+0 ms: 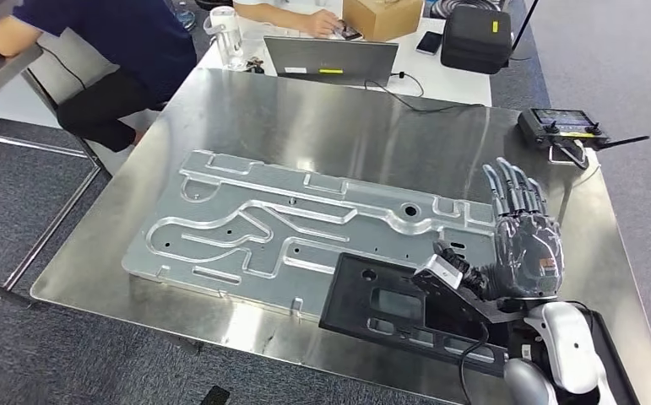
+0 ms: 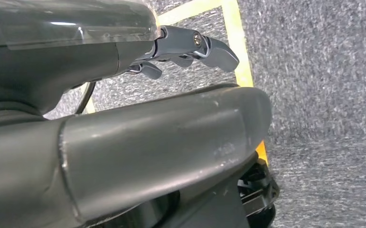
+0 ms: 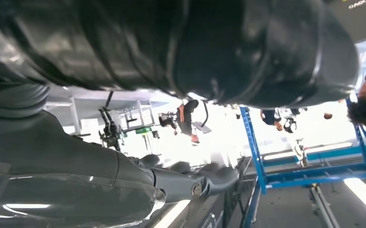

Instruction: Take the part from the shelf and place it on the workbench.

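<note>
A flat black part (image 1: 387,305) with cut-out windows lies on the steel workbench (image 1: 322,126) near its front right edge, its far corner overlapping a large machined aluminium plate (image 1: 246,228). My right hand (image 1: 520,232) is raised over the black part's back edge, fingers straight and spread, holding nothing. The right forearm crosses over the part's right end and hides it. In the right wrist view that hand's fingers (image 3: 204,183) stretch out with nothing in them. The left hand (image 2: 190,47) hangs over grey carpet, its fingers extended and holding nothing.
A remote controller (image 1: 562,126) with antennas sits at the bench's far right corner. Behind the bench are a laptop (image 1: 330,57), a cardboard box (image 1: 382,17), a black case (image 1: 476,38) and a white bottle (image 1: 225,34). A person (image 1: 111,42) sits at the back left.
</note>
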Motion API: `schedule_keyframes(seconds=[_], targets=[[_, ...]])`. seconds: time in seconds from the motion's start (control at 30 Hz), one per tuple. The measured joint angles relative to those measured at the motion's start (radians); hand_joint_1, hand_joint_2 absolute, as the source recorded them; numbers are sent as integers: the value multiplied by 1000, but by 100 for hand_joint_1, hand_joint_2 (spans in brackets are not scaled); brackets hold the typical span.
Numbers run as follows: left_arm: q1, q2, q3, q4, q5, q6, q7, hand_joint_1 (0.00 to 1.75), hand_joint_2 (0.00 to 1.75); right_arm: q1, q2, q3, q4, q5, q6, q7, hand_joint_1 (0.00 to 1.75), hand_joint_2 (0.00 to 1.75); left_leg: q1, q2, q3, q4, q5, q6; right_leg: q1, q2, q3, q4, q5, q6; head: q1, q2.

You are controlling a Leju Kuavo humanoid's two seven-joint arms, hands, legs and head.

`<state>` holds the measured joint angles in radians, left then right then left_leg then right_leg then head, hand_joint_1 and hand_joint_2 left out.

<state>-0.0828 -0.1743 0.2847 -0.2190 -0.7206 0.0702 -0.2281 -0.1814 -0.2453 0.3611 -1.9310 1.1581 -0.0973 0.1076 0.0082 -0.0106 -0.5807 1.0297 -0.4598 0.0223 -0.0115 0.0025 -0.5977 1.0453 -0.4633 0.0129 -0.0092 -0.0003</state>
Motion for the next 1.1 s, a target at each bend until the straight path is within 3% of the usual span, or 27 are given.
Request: schedule_keyframes(seconds=[0.07,0.1,0.2,0.27,0.3,0.33,0.4,0.43,0.47,0.57,0.6,0.63,0.73,0.77,0.8,0.87,0.93,0.97,1.07,1.1], targets=[[1,0,2,0,0,-1,0,0,0,0,0,9,-10,5,-7,0,0,0,-1,1,-5,5,-7,-11,-5,0,-1,-9,2,-11,-1,0],[2,0,2,0,0,-1,0,0,0,1,0,14,-14,6,-10,0,0,0,-1,2,-11,21,-25,-15,-8,-1,-1,-13,6,-17,-1,0],[2,1,4,0,0,-3,-1,0,0,2,0,25,-21,9,-15,1,0,0,2,4,-65,175,-130,-24,-7,-7,-10,-17,17,-32,-3,0],[3,1,5,0,0,-5,-1,0,0,6,0,30,-22,12,-18,1,0,0,3,5,-85,258,-167,-25,-3,-10,-22,-13,24,-34,-3,0],[3,1,6,0,0,-5,-1,0,0,9,0,32,-23,13,-20,2,0,0,3,5,-72,250,-159,-24,-3,-10,-28,-11,28,-33,-3,0],[3,1,6,0,0,-6,-1,0,0,12,0,34,-25,15,-23,4,0,0,3,5,-39,203,-136,-23,-2,-9,-34,-8,32,-31,-3,0],[1,1,7,0,0,-6,-1,0,0,18,0,36,-31,17,-30,6,0,0,1,4,42,68,-90,-17,-1,-9,-44,-1,39,-23,-3,0],[0,1,7,0,0,-6,-1,0,0,21,0,37,-35,18,-34,7,0,0,-1,4,68,20,-77,-14,0,-8,-48,1,43,-17,-3,0],[-1,1,8,0,0,-6,-1,0,0,25,0,38,-38,20,-39,8,0,0,-3,3,78,-4,-72,-10,1,-8,-50,1,48,-11,-2,0],[1,1,10,0,0,-6,-2,0,0,41,-1,41,-45,22,-49,8,0,0,-5,5,71,-13,-52,6,-1,-6,-51,-3,62,9,-2,0],[1,0,11,0,0,-6,-2,0,0,45,-1,42,-47,22,-53,9,0,0,-4,7,66,-17,-41,13,-2,-4,-57,7,46,14,-2,0],[0,0,12,0,1,-6,-2,0,0,50,-2,42,-49,24,-58,9,0,0,-2,10,59,-21,-29,20,-3,-3,-68,34,14,18,-1,0],[0,0,16,0,1,-6,-3,0,0,71,-3,44,-52,27,-74,10,0,0,-2,15,22,-21,1,31,-4,-2,-112,202,-123,26,0,0],[1,0,17,0,1,-5,-3,0,0,79,-3,45,-53,29,-77,10,0,0,-2,15,9,-18,8,31,-4,-2,-114,243,-140,28,0,0],[1,0,19,0,1,-5,-3,0,0,85,-3,45,-54,30,-80,10,0,0,-3,16,-5,-14,15,30,-4,-2,-99,251,-135,27,0,0],[2,-1,22,0,1,-4,-3,0,0,96,-3,46,-57,34,-86,11,0,0,-4,17,-29,-7,28,27,-3,-2,-20,164,-91,21,0,0],[2,-2,23,0,1,-4,-4,0,0,111,-3,46,-64,40,-94,12,0,0,-7,16,-43,-3,40,20,2,-3,75,27,-71,8,-1,0],[2,-2,24,0,1,-3,-4,0,0,119,-3,46,-68,43,-100,12,0,0,-7,16,-45,-3,47,15,6,-3,102,-17,-71,2,-1,0],[2,-3,25,0,1,-2,-5,0,0,142,-3,46,-74,50,-114,12,0,0,-6,15,-50,-8,65,-5,9,-5,102,-46,-54,-14,-1,0],[2,-2,26,0,1,-2,-5,0,0,146,-2,47,-74,53,-115,12,0,0,-6,14,-57,-1,53,-11,7,-6,94,-51,-43,-22,-2,0]])
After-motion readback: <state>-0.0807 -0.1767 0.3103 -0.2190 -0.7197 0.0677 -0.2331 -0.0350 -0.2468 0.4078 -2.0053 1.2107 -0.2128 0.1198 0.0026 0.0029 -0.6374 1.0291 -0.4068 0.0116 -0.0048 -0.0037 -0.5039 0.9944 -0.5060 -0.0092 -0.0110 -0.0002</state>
